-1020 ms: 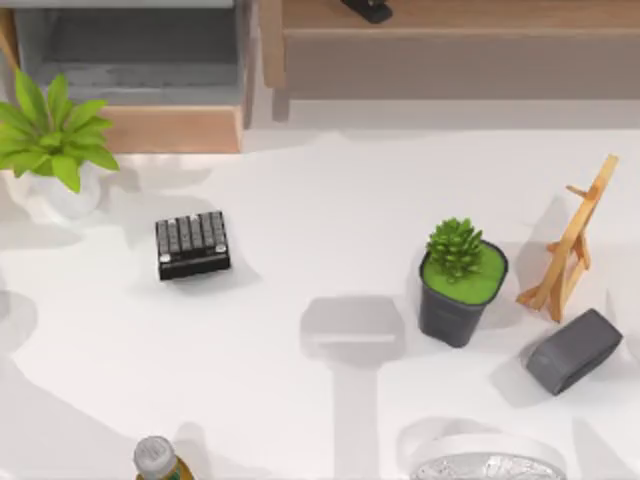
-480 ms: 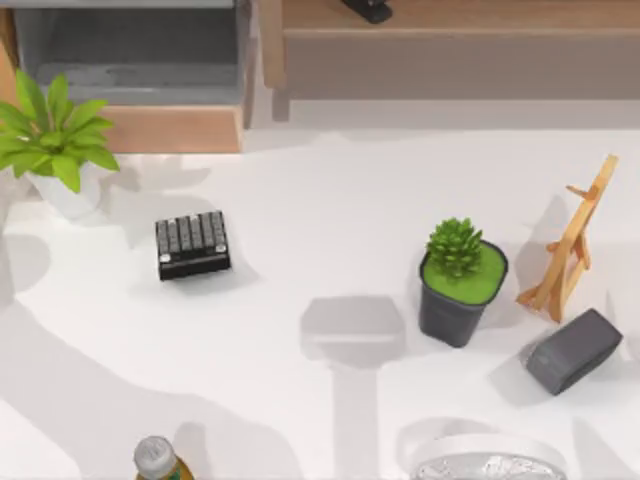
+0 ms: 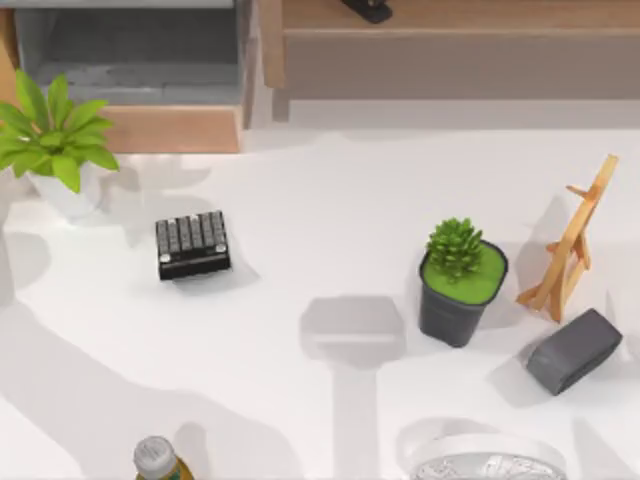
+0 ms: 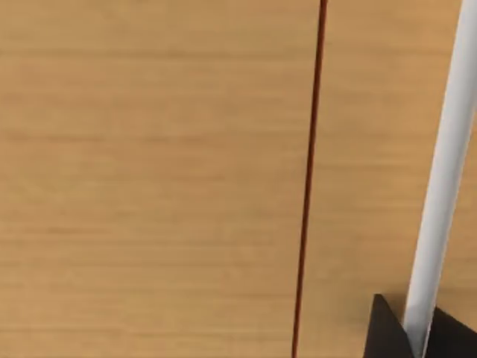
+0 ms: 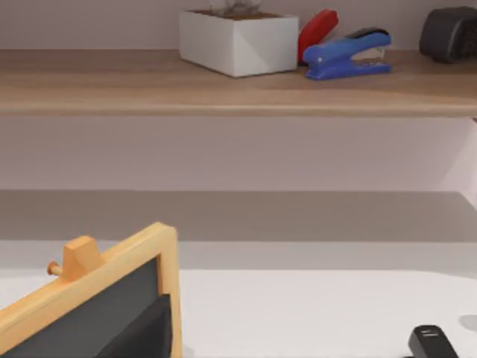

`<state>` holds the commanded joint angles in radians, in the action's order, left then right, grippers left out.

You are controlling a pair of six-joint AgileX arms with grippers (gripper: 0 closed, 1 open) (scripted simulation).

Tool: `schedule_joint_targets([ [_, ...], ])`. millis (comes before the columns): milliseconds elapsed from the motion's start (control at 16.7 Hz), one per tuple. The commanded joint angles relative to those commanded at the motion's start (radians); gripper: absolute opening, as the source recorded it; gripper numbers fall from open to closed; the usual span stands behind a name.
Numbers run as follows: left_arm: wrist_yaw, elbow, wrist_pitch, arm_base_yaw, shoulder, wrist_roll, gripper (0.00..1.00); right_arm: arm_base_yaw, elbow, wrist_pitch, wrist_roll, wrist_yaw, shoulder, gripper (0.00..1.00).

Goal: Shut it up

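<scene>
Wide cabinet with grey inner walls and floor and a light tan wooden front panel [image 3: 170, 128], at the far left of the desk's back edge in the top view, its door swung open at the left, grey inside open to the camera above. Just to its right, a long brown wooden shelf unit [image 3: 450, 50] along the rest of the back edge, a black object [image 3: 365, 10] on its top board. Touching or overlapping the front panel's left end as seen from above, a leafy green plant in a white pot [image 3: 55, 135]. Nearer than the panel, a stretch of bare desk, then a small black keypad [image 3: 192, 245]. Open white surface across the middle. On the right side, a spiky green succulent in a dark grey pot [image 3: 460, 282], a small wooden easel [image 3: 570, 240] and a dark grey block [image 3: 575, 350] near the right edge. At the near edge, a bottle with a grey cap [image 3: 155, 458] and a round white fan [image 3: 485, 460], both cut off. In the left wrist view, tan wood grain close up, crossed by a thin dark line and a white strip, with the left claw [image 4: 421, 339] at the frame's corner; spread or pressed together, cannot tell.
</scene>
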<state>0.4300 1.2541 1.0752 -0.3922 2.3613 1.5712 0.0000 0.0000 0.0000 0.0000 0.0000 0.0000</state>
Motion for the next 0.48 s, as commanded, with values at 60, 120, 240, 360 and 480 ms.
schedule_joint_targets([
  [60, 0.0, 0.0, 0.0, 0.0, 0.0, 0.0, 0.3, 0.0, 0.0, 0.0, 0.0, 0.0, 0.0, 1.0],
  [120, 0.0, 0.0, 0.0, 0.0, 0.0, 0.0, 0.38, 0.0, 0.0, 0.0, 0.0, 0.0, 0.0, 1.0],
  [240, 0.0, 0.0, 0.0, 0.0, 0.0, 0.0, 0.53, 0.0, 0.0, 0.0, 0.0, 0.0, 0.0, 1.0],
  [360, 0.0, 0.0, 0.0, 0.0, 0.0, 0.0, 0.68, 0.0, 0.0, 0.0, 0.0, 0.0, 0.0, 1.0],
  [480, 0.0, 0.0, 0.0, 0.0, 0.0, 0.0, 0.83, 0.0, 0.0, 0.0, 0.0, 0.0, 0.0, 1.0],
])
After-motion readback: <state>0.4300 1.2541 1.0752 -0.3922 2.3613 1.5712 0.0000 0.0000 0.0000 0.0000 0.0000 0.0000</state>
